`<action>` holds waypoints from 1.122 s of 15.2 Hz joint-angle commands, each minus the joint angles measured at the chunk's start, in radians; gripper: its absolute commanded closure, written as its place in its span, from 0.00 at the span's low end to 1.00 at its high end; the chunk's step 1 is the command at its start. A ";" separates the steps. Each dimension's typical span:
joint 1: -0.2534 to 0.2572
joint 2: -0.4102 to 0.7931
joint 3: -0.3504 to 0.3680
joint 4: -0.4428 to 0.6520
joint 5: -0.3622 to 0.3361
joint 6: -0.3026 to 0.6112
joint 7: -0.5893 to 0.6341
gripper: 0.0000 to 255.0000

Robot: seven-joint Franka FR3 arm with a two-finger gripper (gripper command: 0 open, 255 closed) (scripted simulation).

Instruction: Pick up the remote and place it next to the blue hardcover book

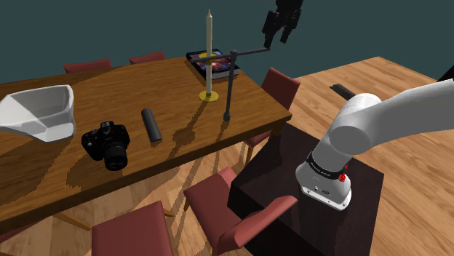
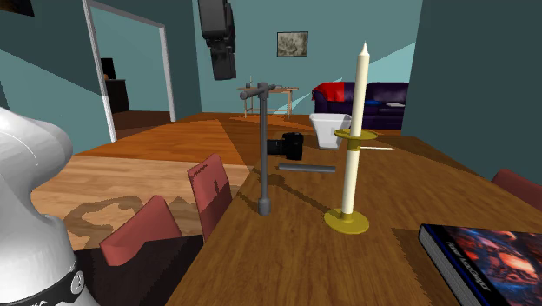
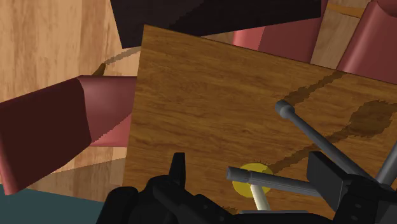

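Remote [image 1: 150, 125]: slim dark grey bar, rounded at the ends, matte and plain; perhaps buttoned, but too small to tell.
Remote's place: flat on the wooden tabletop [image 1: 174, 91], about midway between its two long edges, near the black camera [image 1: 108, 144] without touching it.
Blue hardcover book [image 1: 212, 62]: flat at the tabletop's far corner in the shoulder view, dark cover with a blue and orange picture, well apart from the remote.
Between them: tall cream candle [image 1: 209, 51] upright in a brass holder [image 1: 209, 96], and a grey metal stand [image 1: 230, 91] with a side arm, both near the book.
White tub [image 1: 40, 113]: toward the tabletop's other end, beyond the camera.
Gripper [image 1: 277, 36]: black, high above the corner nearest the robot's base, fingers [image 3: 177, 167] standing apart, clasping nothing, far from the remote.
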 commanded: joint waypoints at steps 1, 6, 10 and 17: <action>0.000 0.000 0.000 0.000 0.000 0.000 0.000 0.00; 0.023 0.069 0.083 -0.043 0.058 0.103 0.123 0.00; 0.040 0.148 0.149 -0.052 0.098 0.189 0.218 0.00; 0.062 0.331 0.259 -0.016 0.139 0.335 0.382 0.00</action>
